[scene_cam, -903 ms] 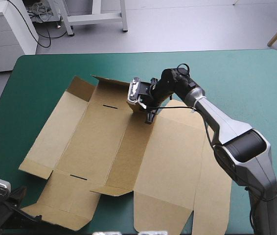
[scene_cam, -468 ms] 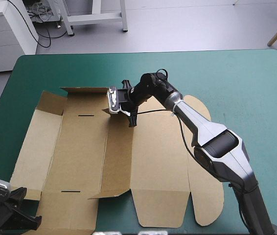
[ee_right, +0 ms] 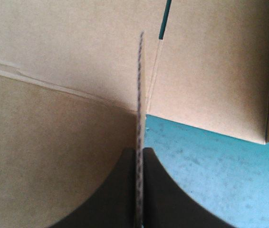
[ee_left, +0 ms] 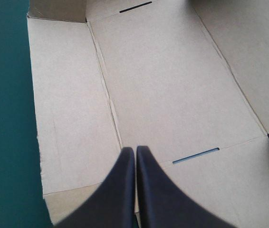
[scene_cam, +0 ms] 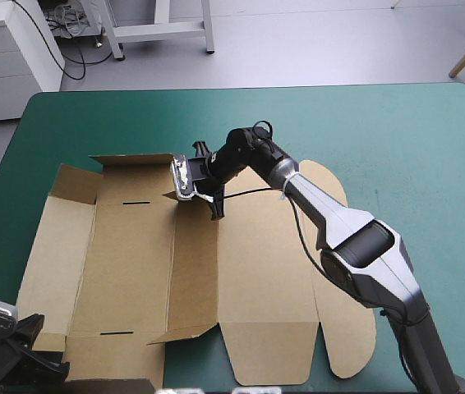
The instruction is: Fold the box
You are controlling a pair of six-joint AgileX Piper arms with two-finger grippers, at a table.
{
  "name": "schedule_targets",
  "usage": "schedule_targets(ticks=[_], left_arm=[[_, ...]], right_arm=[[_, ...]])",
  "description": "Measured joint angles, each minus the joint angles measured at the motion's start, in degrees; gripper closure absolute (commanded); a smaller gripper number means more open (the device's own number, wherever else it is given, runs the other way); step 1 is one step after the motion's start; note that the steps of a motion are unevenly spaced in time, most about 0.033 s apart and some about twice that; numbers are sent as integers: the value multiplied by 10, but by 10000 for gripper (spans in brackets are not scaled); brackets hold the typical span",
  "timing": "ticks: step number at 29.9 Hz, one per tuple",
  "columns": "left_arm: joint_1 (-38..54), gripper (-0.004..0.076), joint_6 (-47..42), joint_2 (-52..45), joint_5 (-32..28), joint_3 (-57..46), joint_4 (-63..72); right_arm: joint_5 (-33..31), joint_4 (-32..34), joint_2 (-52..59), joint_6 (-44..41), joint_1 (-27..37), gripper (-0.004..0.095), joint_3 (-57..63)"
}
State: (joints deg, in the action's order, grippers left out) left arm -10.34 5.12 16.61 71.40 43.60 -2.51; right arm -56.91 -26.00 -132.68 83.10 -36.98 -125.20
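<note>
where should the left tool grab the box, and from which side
Likely the small raised flap at the near edge of the box, from the near side, straddling its free edge. Most of the rest lies flat on the table, offering no lip; the right tool pinches a far upright flap this way.

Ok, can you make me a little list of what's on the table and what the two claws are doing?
table: teal-green cover
box: brown, lying mostly flat, no walls tucked yet
right claw: shut on the box, pinching a raised flap at its far edge
left claw: shut, holding nothing, over the box's near left part
other stuff on the table: none seen
</note>
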Motion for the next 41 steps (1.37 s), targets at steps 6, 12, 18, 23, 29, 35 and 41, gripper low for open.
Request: schedule_targets(ticks=[6, 12, 18, 23, 29, 35, 41], left_arm=[[0, 734, 0, 0, 0, 0, 0], [0, 734, 0, 0, 0, 0, 0], [0, 734, 0, 0, 0, 0, 0], [0, 734, 0, 0, 0, 0, -1], [0, 734, 0, 0, 1, 0, -2], [0, 734, 0, 0, 1, 0, -8], [0, 734, 0, 0, 1, 0, -9]], right_arm=[[14, 33, 6, -74, -3, 589, 0], [4, 113, 41, -167, -2, 482, 0], [-67, 192, 86, -227, 26, 594, 0], [-105, 200, 123, -296, 82, 704, 0], [-131, 213, 157, -425, 173, 780, 11], [-133, 221, 233, -499, 279, 779, 104], [-134, 223, 349, -536, 385, 784, 260]])
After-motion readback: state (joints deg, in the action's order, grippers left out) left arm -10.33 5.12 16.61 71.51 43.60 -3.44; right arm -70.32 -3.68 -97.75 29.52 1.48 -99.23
